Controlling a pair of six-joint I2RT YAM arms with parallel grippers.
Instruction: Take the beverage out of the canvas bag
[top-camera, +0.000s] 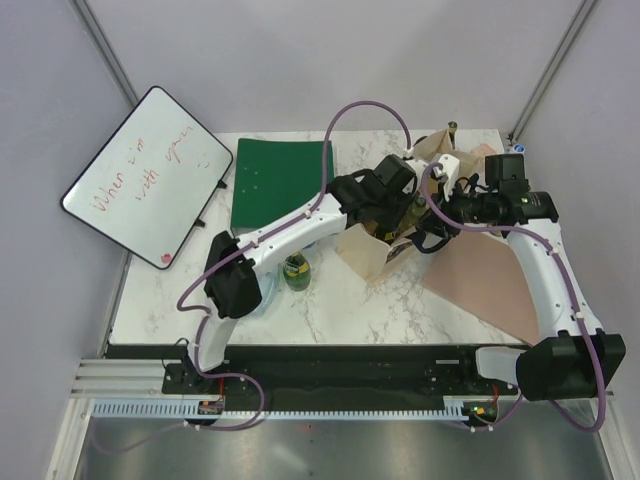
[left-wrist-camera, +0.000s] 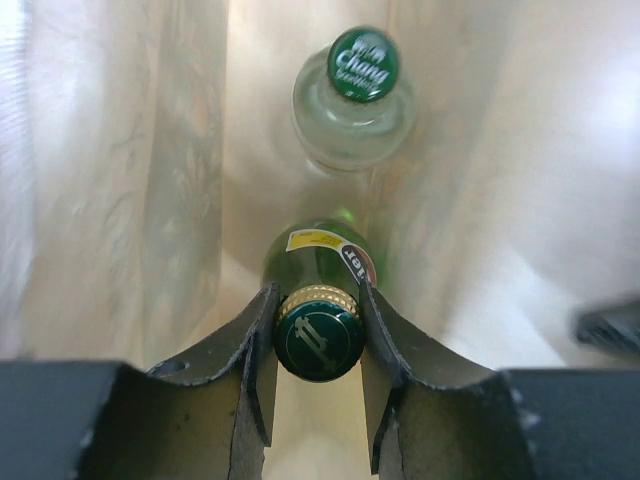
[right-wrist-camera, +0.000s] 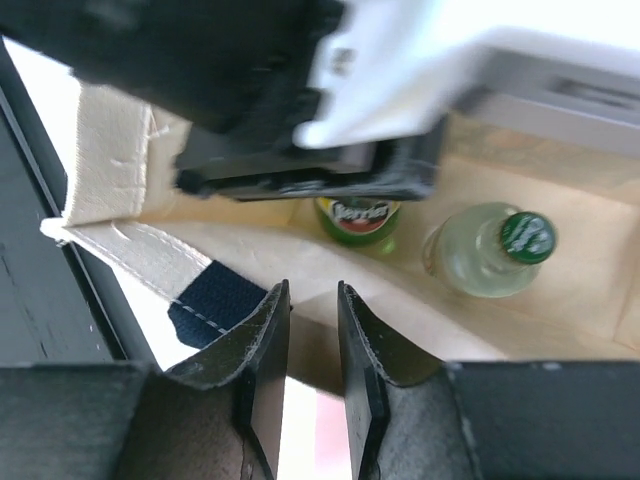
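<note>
Canvas bag (top-camera: 362, 250) stands open-mouthed at mid worktop (top-camera: 330, 310), both arms reaching to it.

Left fingers (left-wrist-camera: 266, 315) are down inside the bag, clenched on a green glass Perrier bottle (left-wrist-camera: 320, 342). One finger presses each side of the neck just under the dark green cap. The bottle is upright on the bag floor, and pale canvas walls rise all around it.

A second drink is in the bag: a clear glass bottle (left-wrist-camera: 350, 110) with a green Chang cap. It is upright, just beyond the Perrier bottle and not touching it. The right wrist view shows the two side by side below the left arm's wrist.

Right fingers (right-wrist-camera: 272, 325) are at the bag's near rim, drawn close together with the beige canvas edge between them, apparently pinching it. A dark strap patch (right-wrist-camera: 212, 305) sits on the wall just left of the fingers.

Outside the bag:
- A green bottle (top-camera: 295, 270) stands on the worktop beside the left arm.
- A green mat (top-camera: 280, 182) lies towards the back.
- A pink sheet (top-camera: 490, 285) lies under the right arm.
- A whiteboard (top-camera: 145, 175) with red writing leans off the left edge.
</note>
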